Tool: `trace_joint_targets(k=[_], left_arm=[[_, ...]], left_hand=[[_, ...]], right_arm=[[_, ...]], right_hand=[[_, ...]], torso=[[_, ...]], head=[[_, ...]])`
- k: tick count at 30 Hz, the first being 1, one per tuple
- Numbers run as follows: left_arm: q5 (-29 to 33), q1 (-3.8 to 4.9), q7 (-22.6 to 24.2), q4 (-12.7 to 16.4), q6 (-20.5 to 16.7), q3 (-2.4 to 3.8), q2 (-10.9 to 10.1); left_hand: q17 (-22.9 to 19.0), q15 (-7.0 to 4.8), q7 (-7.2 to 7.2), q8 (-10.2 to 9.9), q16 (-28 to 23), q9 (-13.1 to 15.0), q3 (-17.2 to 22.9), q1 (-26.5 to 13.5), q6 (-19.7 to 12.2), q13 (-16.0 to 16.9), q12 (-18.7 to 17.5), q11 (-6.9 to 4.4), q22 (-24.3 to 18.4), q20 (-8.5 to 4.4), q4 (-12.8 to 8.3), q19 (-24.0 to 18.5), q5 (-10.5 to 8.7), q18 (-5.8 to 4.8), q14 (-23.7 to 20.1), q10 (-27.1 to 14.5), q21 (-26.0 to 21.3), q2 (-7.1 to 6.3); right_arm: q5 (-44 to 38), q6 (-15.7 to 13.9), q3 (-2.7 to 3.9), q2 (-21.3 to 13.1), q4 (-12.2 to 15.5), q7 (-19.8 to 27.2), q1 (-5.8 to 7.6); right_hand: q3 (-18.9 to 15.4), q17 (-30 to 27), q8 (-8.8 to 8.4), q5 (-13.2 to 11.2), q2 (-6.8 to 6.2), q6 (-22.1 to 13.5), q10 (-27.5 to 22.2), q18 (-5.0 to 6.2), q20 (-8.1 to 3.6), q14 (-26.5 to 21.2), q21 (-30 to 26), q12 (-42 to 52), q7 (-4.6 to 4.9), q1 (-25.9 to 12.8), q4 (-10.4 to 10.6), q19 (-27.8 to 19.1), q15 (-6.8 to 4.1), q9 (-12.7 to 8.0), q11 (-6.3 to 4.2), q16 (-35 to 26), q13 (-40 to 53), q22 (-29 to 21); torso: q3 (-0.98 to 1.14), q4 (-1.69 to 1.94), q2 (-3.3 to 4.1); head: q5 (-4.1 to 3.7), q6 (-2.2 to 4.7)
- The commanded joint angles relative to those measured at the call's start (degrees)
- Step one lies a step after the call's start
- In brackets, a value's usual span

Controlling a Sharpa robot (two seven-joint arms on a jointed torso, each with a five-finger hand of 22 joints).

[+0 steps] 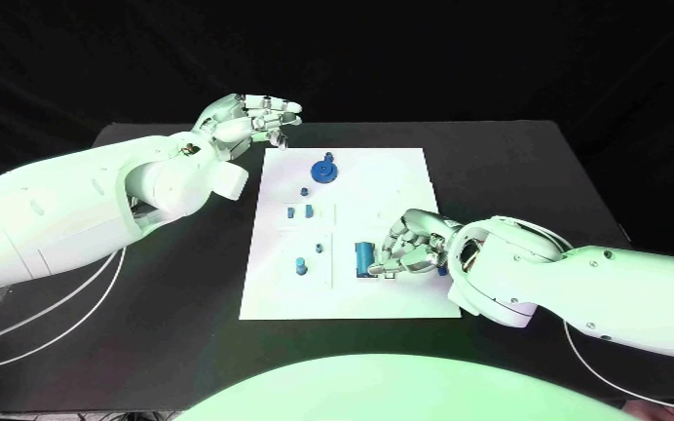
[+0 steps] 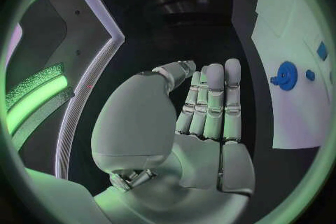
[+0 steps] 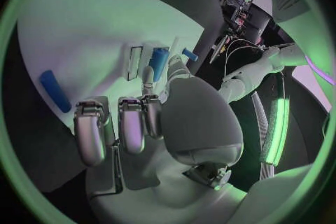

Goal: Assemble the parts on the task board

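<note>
- A black table is seen in the head view against a black backdrop, with the white task board laid lengthwise at its middle.
- Thin white cables are trailed across the table near its left edge, under the left arm.
- A round blue part with a small peg is stood near the far end of the task board; it is also seen in the left wrist view, with a small blue piece just beside it.
- Small blue parts are set at the board's middle, and another small blue part is set nearer the near left corner.
- A longer blue cylinder is lain at the board's near half, below the right hand; whether it is touched cannot be told.
- The left hand is held off the board, beyond its far left corner; its fingers are close together and pointed right, with the thumb bent across, and nothing is held.
- The right hand is held well above the near right part of the board; its fingers are curled downward, slightly apart, and no part is seen gripped.
- In the right wrist view a blue bar is lain apart on the board, and a blue cylinder is seen beside a rectangular slot.
</note>
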Motion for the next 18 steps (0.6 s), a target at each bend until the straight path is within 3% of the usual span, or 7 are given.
trace_joint_targets(k=[1, 18], left_arm=[[0.2, 0.03, 0.4, 0.1, 0.7, 0.04, 0.1], [0.2, 0.03, 0.3, 0.0, 0.7, 0.04, 0.1]], left_hand=[[-0.1, 0.17, 0.03, 0.0, -0.3, 0.1, 0.0, -0.2, -0.1, -0.1, 0.2, -0.01, -0.1, 0.14, 0.3, 0.3, 0.12, 0.91, -0.4, -0.3, -0.2, 0.34], [-0.1, 0.17, 0.03, 0.0, -0.3, 0.1, 0.0, -0.2, -0.1, -0.1, 0.2, -0.01, -0.1, 0.14, 0.3, 0.3, 0.12, 0.91, -0.4, -0.3, -0.2, 0.34]], right_arm=[[-1.9, 1.0, -0.01, 0.5, -0.3, 0.7, -0.31], [-5.3, -0.5, -0.01, 2.1, -2.5, -1.2, -0.70]], right_hand=[[0.3, 7.2, 0.24, -0.2, 0.04, 0.3, 2.5, -0.81, -0.22, 4.5, 0.3, 0.4, 0.02, 0.8, 0.0, 6.0, -0.48, 0.1, -0.49, 0.0, 10.3, 15.1], [1.3, 7.2, 0.42, 0.5, 1.14, 0.7, 2.6, -0.81, -0.39, 4.5, 0.3, 0.5, -0.21, 1.2, 0.2, 6.0, -0.66, 0.1, -0.70, 0.0, 10.3, 15.1]], torso=[[0.00, 0.09, 0.01], [-0.03, 0.06, 0.01]], head=[[-0.07, -0.01], [-0.01, -0.01]])
